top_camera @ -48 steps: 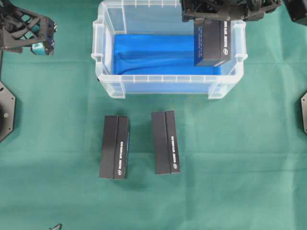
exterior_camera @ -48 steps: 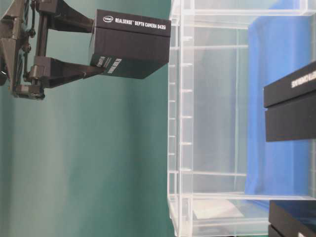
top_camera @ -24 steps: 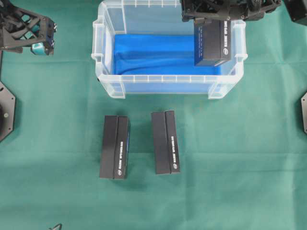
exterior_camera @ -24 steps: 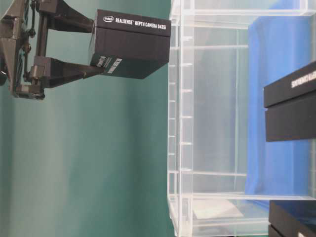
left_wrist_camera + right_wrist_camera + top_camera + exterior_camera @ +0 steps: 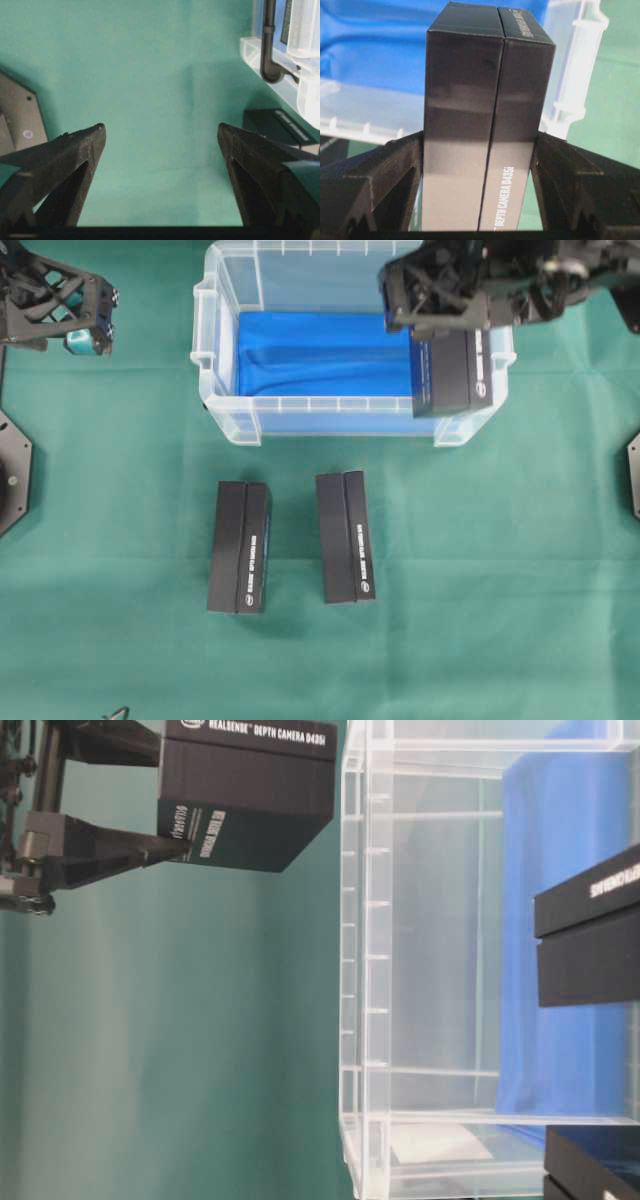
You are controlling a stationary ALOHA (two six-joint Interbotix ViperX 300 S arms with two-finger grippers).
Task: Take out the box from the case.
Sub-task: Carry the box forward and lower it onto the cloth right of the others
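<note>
From overhead, the right gripper (image 5: 447,325) clamps the box (image 5: 452,373) above the case's (image 5: 225,410) near right rim. At table level, the box (image 5: 250,795) hangs clear of the wall. Wrist views: left gripper (image 5: 160,165) gapes empty; a slipping grip could drop the box back inside.

The box (image 5: 250,795) reads "REALSENSE DEPTH CAMERA D435i".

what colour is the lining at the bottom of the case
Blue lining, clearest in the overhead view.
</note>
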